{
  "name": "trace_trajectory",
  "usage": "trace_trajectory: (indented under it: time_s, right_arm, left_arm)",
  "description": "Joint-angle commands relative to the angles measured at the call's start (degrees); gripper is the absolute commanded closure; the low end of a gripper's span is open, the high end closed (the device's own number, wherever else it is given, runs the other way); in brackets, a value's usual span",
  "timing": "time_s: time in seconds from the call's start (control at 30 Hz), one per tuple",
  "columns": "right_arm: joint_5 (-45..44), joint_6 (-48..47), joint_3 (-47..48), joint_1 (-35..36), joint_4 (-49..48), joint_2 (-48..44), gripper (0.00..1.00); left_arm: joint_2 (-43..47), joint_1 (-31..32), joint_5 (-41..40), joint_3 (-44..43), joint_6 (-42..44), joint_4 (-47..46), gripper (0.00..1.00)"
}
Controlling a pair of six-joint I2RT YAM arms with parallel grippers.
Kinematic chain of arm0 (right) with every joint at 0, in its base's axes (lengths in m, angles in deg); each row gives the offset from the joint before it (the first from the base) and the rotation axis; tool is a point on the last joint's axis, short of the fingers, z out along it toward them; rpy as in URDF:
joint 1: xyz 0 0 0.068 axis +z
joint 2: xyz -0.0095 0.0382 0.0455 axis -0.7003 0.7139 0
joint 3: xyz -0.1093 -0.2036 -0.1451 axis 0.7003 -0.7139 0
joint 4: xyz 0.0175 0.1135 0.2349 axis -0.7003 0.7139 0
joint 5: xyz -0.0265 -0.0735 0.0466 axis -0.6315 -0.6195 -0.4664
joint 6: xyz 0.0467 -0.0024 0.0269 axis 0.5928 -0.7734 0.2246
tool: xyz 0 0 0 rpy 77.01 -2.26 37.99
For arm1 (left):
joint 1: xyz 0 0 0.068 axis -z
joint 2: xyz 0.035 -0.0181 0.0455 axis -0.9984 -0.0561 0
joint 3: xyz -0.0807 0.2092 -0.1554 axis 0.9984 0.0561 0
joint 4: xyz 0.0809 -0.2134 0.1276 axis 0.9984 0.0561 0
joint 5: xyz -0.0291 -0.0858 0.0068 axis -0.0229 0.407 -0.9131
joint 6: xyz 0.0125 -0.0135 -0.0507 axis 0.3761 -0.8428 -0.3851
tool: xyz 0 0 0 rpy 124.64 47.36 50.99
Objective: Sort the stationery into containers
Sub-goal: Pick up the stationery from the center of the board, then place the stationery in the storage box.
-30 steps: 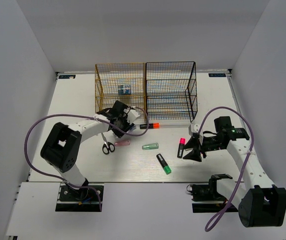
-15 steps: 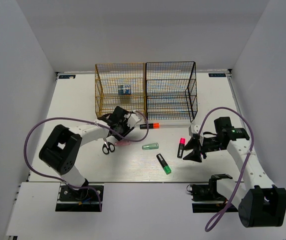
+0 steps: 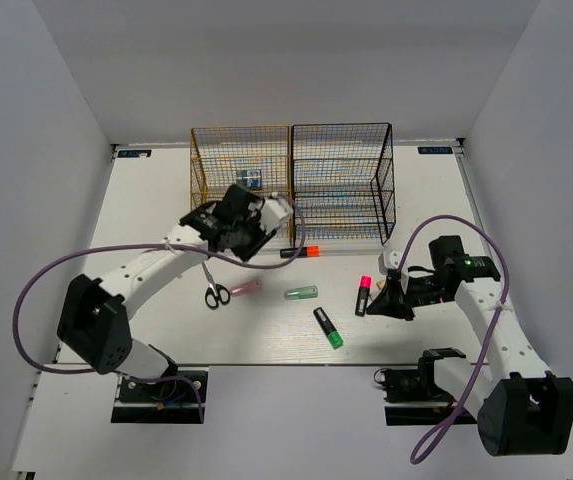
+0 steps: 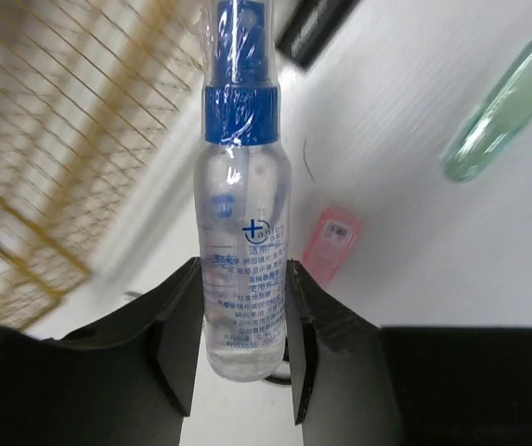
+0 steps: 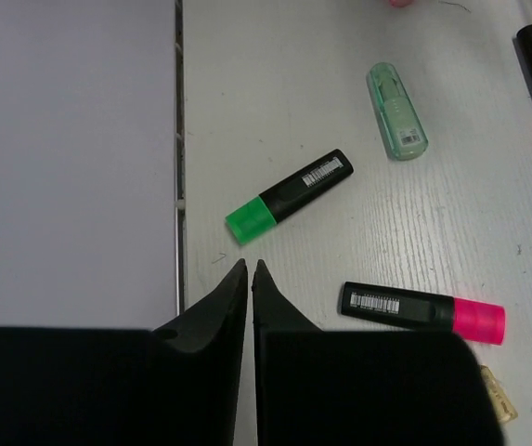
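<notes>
My left gripper [image 3: 249, 232] is shut on a clear spray bottle [image 4: 244, 279] with a blue collar and holds it up in front of the gold-yellow rack [image 3: 238, 175]. The black rack [image 3: 343, 180] stands to its right. On the table lie scissors [image 3: 213, 288], a pink capsule [image 3: 245, 286], a green capsule [image 3: 301, 292], an orange-capped highlighter [image 3: 302, 252], a green-capped highlighter [image 3: 328, 327] and a pink-capped highlighter [image 3: 364, 295]. My right gripper [image 3: 384, 305] is shut on nothing, above the table beside the pink-capped highlighter [image 5: 423, 311], its tips [image 5: 250, 265] near the green cap [image 5: 249, 223].
A blue box [image 3: 250, 179] sits on a shelf of the gold-yellow rack. A beige eraser [image 5: 498, 392] lies by the right gripper. White walls close in the table on three sides. A seam in the table [image 5: 179, 186] runs left of the right gripper.
The left arm has risen from the table by the scissors toward the racks, carrying the clear spray bottle. The right gripper's jaws have closed with nothing between them.
</notes>
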State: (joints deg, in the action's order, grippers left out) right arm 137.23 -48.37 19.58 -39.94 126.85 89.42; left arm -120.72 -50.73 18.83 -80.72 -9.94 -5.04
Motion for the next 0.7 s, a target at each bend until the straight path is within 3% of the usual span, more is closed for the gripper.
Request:
trace_trajectory:
  time_s: [0.0,0.07,0.2,0.3,0.4,0.53,0.67]
  right_arm:
    - [2.05,-0.93,2.16,-0.12,2.72,0.79,0.93]
    - [2.14,-1.02,2.78,-0.03,2.98,1.67,1.0]
    - [1.62,-1.46,4.44,-0.03,5.09,3.42,1.0]
    - [0.74,-1.29,4.27,-0.12,3.87,3.43,1.0]
    - [-1.9,3.45,2.08,-0.03,-1.48,0.71,1.0]
    - [-6.55,11.97,-3.44,0.23,-15.44,-4.56,1.0]
    - [-8.84,13.83,-3.73,0.06,-18.11,-7.3,1.0]
  left_arm:
    - [3.63,0.25,4.12,-12.57,2.74,10.98,1.0]
    - [2.49,0.33,3.6,-19.34,5.46,13.38,1.0]
    - [2.31,-1.24,4.29,-20.0,19.39,8.74,1.0]
    - [0.47,-3.96,6.39,-22.63,23.04,4.33,1.0]
    - [-4.01,-7.92,12.01,-29.81,25.68,6.17,1.0]
    - [-8.41,-9.77,10.98,-32.22,29.63,4.86,1.0]
    - [-11.83,-11.35,10.97,-34.15,33.5,2.84,1.0]
